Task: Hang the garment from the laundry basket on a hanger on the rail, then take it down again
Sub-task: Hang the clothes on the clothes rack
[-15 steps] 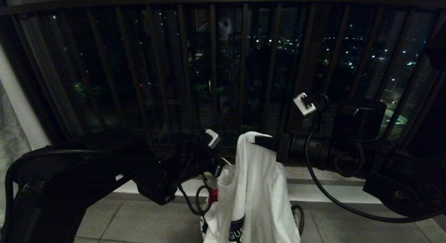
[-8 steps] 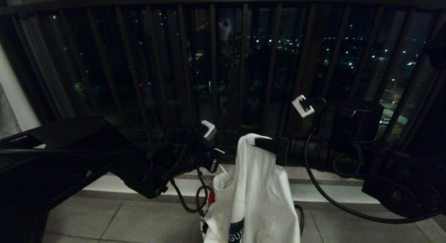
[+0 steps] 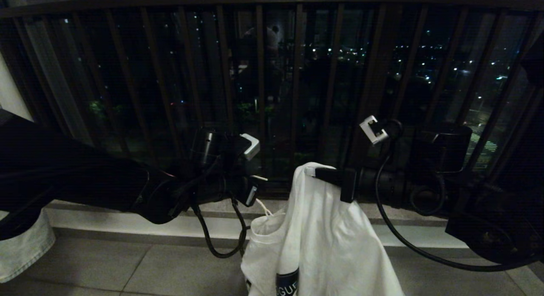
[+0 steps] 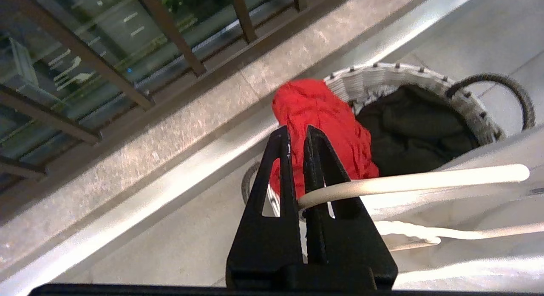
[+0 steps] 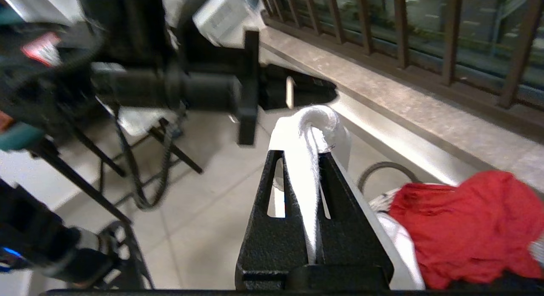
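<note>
The garment [image 3: 323, 241], a white tee with a dark printed logo low on the front, is hanging in mid-air over the laundry basket [image 4: 408, 77], bunched up at the top where the right gripper [image 5: 304, 158] has its fingers pinched tight on a fold of the cloth. Just beside it the left gripper [image 4: 295, 136] is clamped narrow on the thin cream wire of the hanger [image 4: 416, 181], which runs off into the white fabric. The basket sits on the tiled floor [image 3: 127, 266] right by the stone ledge under the dark barred railing [image 3: 263, 75], with a red cloth [image 4: 323, 117] spilling over its rim and a black garment [image 4: 414, 130] inside. A pale denim piece [image 3: 21, 249] hangs at the far left.
</note>
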Robot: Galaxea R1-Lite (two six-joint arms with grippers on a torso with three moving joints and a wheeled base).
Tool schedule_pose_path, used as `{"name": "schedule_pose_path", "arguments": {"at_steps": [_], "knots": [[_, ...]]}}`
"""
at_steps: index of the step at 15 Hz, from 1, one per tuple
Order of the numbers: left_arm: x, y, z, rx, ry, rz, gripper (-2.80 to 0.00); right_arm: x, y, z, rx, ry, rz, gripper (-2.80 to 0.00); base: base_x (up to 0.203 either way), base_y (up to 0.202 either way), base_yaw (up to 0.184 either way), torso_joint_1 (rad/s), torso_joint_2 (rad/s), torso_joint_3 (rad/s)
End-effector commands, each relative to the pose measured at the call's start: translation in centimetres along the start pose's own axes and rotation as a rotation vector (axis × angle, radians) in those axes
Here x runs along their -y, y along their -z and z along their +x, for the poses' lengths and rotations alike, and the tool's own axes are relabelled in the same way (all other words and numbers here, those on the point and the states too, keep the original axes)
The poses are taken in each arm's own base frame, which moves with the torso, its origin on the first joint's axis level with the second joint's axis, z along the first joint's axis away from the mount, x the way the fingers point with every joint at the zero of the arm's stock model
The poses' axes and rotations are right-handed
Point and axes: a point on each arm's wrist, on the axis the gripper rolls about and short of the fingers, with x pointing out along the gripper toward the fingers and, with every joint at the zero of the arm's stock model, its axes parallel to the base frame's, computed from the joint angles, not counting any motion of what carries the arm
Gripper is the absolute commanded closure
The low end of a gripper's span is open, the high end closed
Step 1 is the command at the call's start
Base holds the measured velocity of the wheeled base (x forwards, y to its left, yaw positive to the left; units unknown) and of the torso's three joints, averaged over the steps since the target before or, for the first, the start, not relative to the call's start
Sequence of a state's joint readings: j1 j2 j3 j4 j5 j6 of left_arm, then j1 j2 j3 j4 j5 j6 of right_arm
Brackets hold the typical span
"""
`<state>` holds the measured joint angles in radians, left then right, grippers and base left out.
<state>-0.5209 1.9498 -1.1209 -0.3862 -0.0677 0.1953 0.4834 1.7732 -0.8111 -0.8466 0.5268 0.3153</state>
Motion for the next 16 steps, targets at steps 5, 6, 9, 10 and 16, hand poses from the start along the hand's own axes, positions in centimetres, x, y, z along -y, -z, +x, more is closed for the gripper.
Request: {"name": "schedule_pose_path", "arguments": {"at_steps": [5, 6, 9, 10, 16], "knots": [[-1.2, -1.5, -0.9, 0.037, -0.080, 0.002, 0.00, 0.1, 0.6, -0.3, -0.015, -0.002, -0.063, -2.80, 0.000, 0.000, 0.000, 0.000, 0.00, 0.000], [-1.5, -1.5, -1.1, 0.030, -0.089, 0.018, 0.00, 0.1, 0.5, -0.3, -0.012, -0.001, -0.064, -2.80, 0.000, 0.000, 0.000, 0.000, 0.00, 0.000], [-1.9, -0.9, -1.4, -0.031, -0.096, 0.032, 0.00, 0.3, 0.3, -0.6, -0.004, 0.009, -0.074, -2.80, 0.000, 0.000, 0.000, 0.000, 0.00, 0.000], [-2.0, -1.0, -1.5, -0.033, -0.117, 0.033, 0.00, 0.8, 0.0, -1.0, 0.004, 0.027, -0.094, -2.80, 0.000, 0.000, 0.000, 0.000, 0.00, 0.000], [-2.6, -4.8, -5.2, -0.094, -0.132, 0.062, 0.00, 0.6, -2.8, -3.7, 0.100, 0.058, -0.148, -2.80, 0.000, 0.000, 0.000, 0.000, 0.00, 0.000]]}}
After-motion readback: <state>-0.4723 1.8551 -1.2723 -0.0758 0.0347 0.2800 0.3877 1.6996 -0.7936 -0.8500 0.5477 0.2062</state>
